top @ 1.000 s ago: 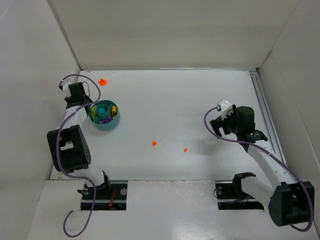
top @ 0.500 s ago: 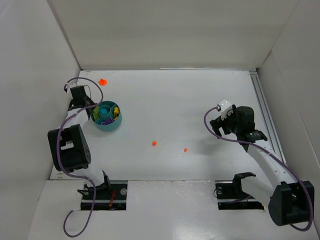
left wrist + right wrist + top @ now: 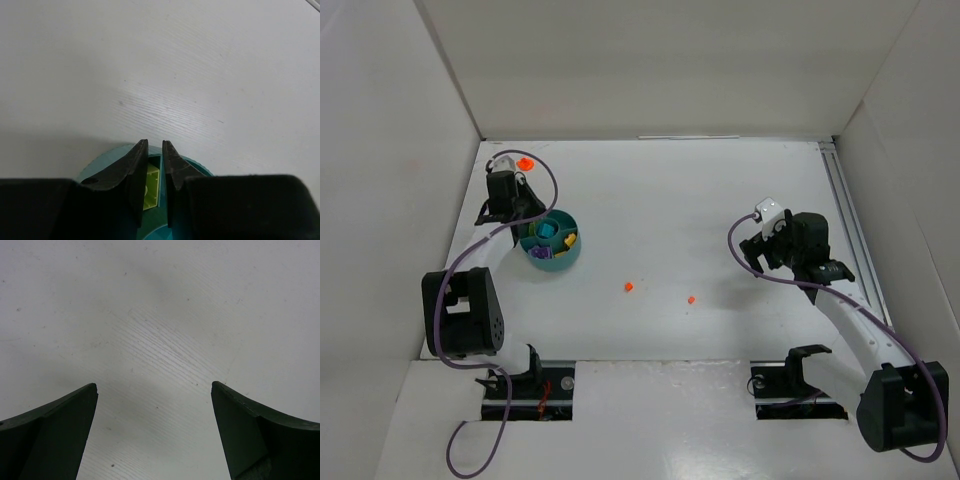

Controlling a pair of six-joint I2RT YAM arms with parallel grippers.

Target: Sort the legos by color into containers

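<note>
It looks like a robot lab. A white table (image 3: pixel 720 200) sits inside plain white walls (image 3: pixel 650 70), with two cabled robot arms (image 3: pixel 850 330) bolted at its near edge.

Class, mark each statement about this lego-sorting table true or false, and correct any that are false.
1. The right gripper is wide open with nothing between its fingers. True.
2. Three orange legos lie loose on the table. True.
3. The teal dish stands next to the right arm. False: it is on the left side, at the left gripper.
4. The left gripper is spread wide. False: its fingers are nearly together at the dish's rim.
5. The dish is empty. False: it holds coloured pieces, among them a lime green block.
</note>
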